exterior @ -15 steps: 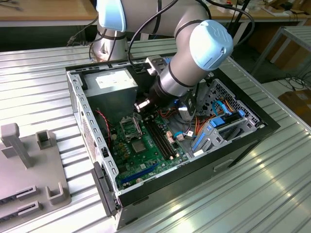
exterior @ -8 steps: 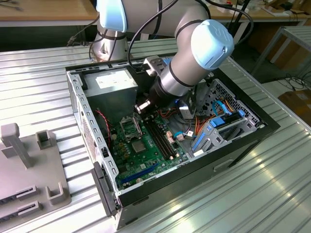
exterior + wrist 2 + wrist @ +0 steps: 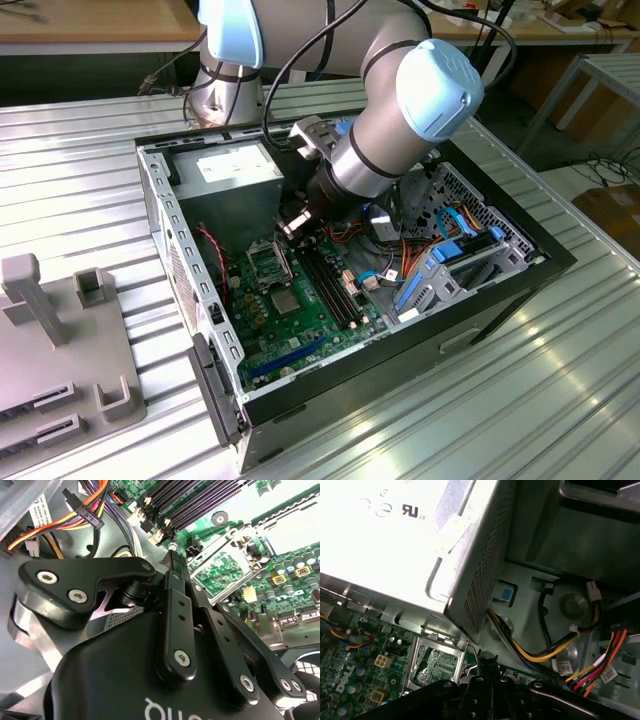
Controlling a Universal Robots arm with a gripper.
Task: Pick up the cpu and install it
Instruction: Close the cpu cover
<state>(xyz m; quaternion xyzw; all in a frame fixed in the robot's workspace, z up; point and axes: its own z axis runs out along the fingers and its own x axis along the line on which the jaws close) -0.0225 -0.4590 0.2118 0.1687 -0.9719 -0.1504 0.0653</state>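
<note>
End effector (image 3: 296,218) hangs low inside the open computer case (image 3: 545,268), tip pointed at the motherboard (image 3: 300,325). Both wrist views show its black linkage narrowing to the tip (image 3: 172,555) (image 3: 487,659). It is pressed together, not pinching anything.

Cpu (image 3: 288,228): judged to be the grey chip with a green rim in the exterior view, so in the socket, not carried.

Handling, as a judgement: light, stiff, thin and flat, with a slick metal top. Contacts underneath are fragile, so hold it by two opposite edges, keep it level and apply no squeeze across the faces.

Just below and in front of the tip lies the socket's silvery metal frame, open, with a greenish glinting floor in both wrist views (image 3: 220,570) (image 3: 435,662). So the tip is near the socket, just above it, apparently not touching.

Beside the frame is a grey chip with a green rim (image 3: 285,300) (image 3: 292,530), the cpu, in the socket. Memory slots (image 3: 330,280) (image 3: 200,500) run alongside. Power supply box (image 3: 235,165) (image 3: 395,530) stands just behind the socket, and coloured cables (image 3: 545,650) run close by the arm. The case sits on a ribbed metal table (image 3: 80,170).
</note>
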